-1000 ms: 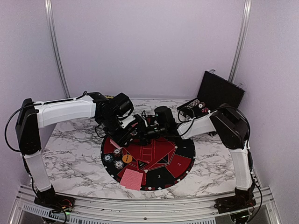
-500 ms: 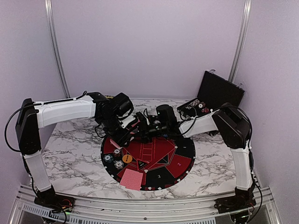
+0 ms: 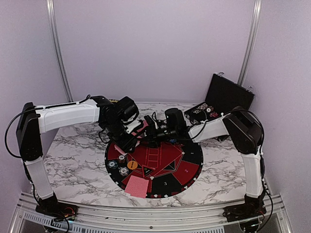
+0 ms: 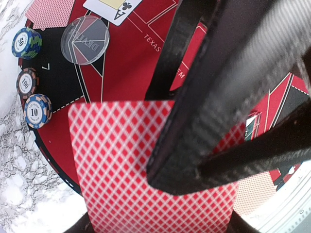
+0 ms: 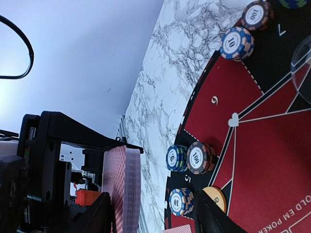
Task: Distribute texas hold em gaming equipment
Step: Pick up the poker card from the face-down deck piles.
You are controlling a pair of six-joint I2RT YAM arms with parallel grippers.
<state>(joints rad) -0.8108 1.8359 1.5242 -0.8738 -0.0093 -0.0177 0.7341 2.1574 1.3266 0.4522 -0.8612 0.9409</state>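
Observation:
My left gripper [image 3: 136, 131] hangs over the far left of the round mat [image 3: 189, 167], shut on a deck of pink-red-backed playing cards [image 4: 126, 160]. My right gripper [image 3: 148, 132] faces it, open. Its black fingers [image 4: 204, 121] lie across the deck's back. In the right wrist view the deck [image 5: 124, 187] stands edge-on just inside one finger of the right gripper [image 5: 153, 213]. Small chip stacks [image 5: 188, 158] and an orange disc [image 5: 216, 196] sit on the mat's rim. A clear disc [image 4: 85, 40] and a face-up card [image 4: 114, 8] lie further in.
A face-down card pile [image 3: 137, 186] lies at the mat's near edge. More chip stacks [image 4: 30, 82] line the mat's left rim. The open black case [image 3: 221, 99] with chips stands at the back right. Marble table [image 3: 73, 155] surrounds the mat.
The right wrist has drifted slightly right and back, and its jaws have narrowed a little. The left arm and the deck have stayed put.

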